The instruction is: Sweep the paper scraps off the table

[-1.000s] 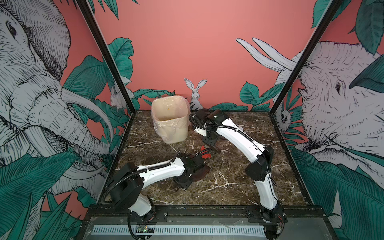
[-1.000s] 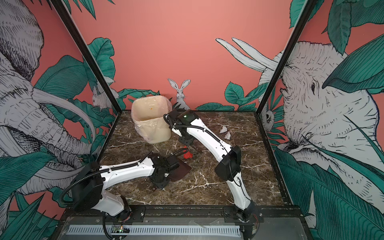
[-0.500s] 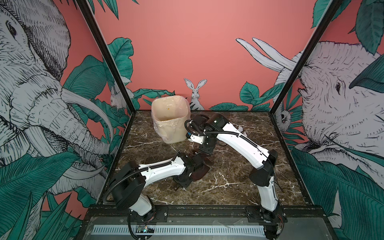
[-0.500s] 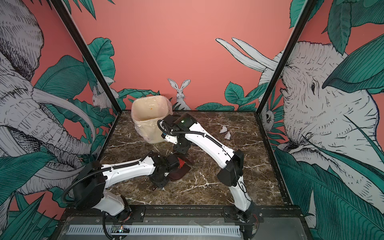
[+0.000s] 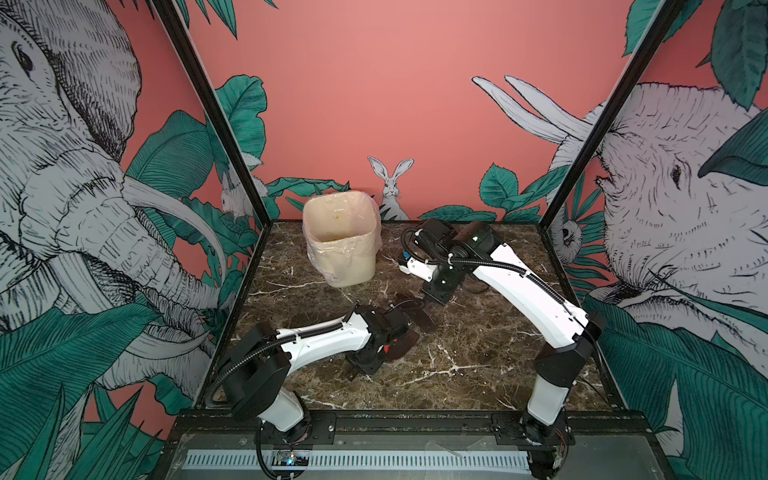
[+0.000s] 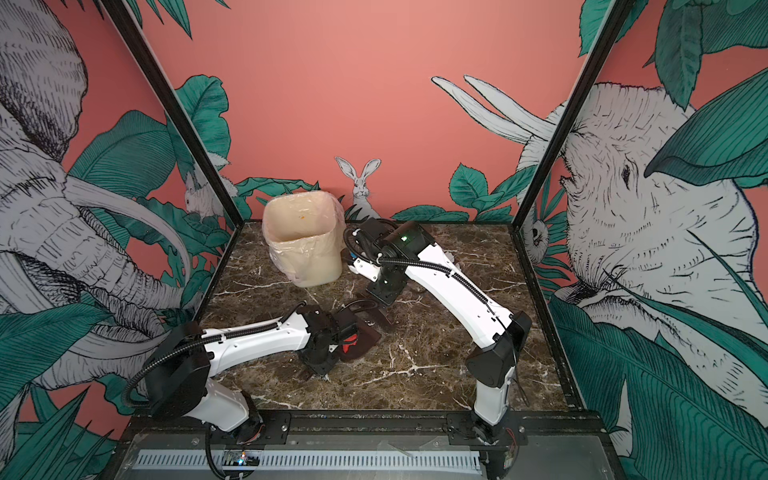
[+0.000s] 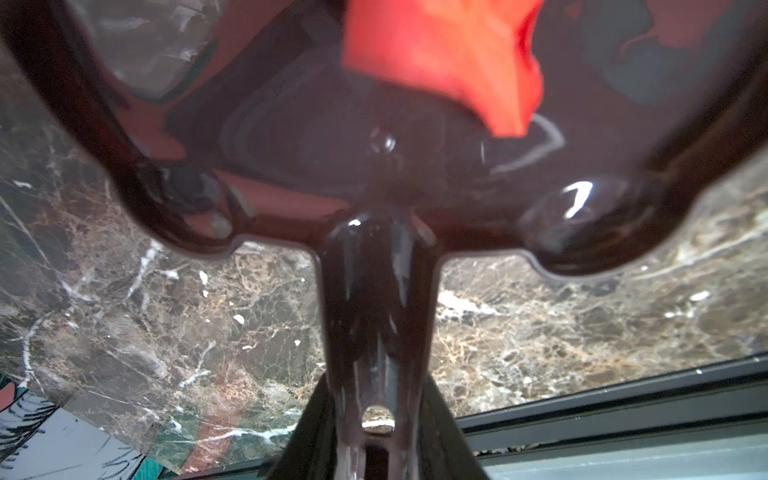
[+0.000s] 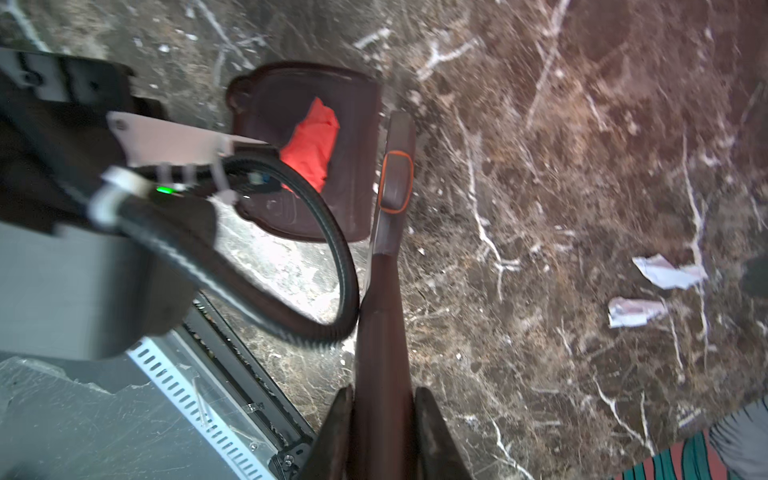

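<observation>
While the left pincer [image 7: 376, 419] clamps the dustpan [image 8: 357, 174] by its handle, the red scrap [image 8: 313, 141] now lies inside it, so one piece is off the bench [image 8: 540, 166]; a second ago it lay just beside the dustpan. The brush [image 8: 395, 178], held tight in the right pincer [image 8: 380, 415], has pulled back yet sits just beside the dustpan's open edge. Two white scraps [image 8: 665, 272] wait well beyond the dustpan.

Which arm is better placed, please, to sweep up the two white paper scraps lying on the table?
Probably right. The right pincer grips the dark brown brush, and the white paper scraps show nearby in its wrist view. The left pincer holds the dark brown dustpan, carrying a red paper scrap.
</observation>
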Controlling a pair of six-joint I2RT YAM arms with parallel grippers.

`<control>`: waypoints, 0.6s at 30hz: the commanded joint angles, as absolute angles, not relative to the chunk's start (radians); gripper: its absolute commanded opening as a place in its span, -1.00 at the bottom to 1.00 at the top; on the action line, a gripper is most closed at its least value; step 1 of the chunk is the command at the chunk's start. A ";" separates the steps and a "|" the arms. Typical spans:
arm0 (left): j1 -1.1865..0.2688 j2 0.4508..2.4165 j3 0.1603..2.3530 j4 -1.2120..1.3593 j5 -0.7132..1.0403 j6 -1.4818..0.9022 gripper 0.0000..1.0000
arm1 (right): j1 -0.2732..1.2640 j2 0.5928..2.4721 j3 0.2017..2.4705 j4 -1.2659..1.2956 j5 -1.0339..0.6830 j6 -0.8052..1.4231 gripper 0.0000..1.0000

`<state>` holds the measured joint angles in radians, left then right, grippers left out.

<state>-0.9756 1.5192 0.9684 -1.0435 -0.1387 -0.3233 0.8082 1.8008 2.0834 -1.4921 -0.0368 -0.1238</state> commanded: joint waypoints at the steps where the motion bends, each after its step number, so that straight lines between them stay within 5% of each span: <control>1: -0.968 1.470 0.990 -1.042 -0.172 -0.336 -1.00 | 0.780 1.750 2.069 -1.464 0.000 -0.099 -1.00; 10: -0.968 1.392 1.045 -1.089 -0.220 -0.345 -1.00 | 0.665 1.609 1.884 -1.338 0.002 -0.052 -1.00; 18: -0.968 1.287 1.181 -1.213 -0.251 -0.357 -1.00 | 0.502 1.418 1.664 -1.236 -0.183 -0.013 -1.00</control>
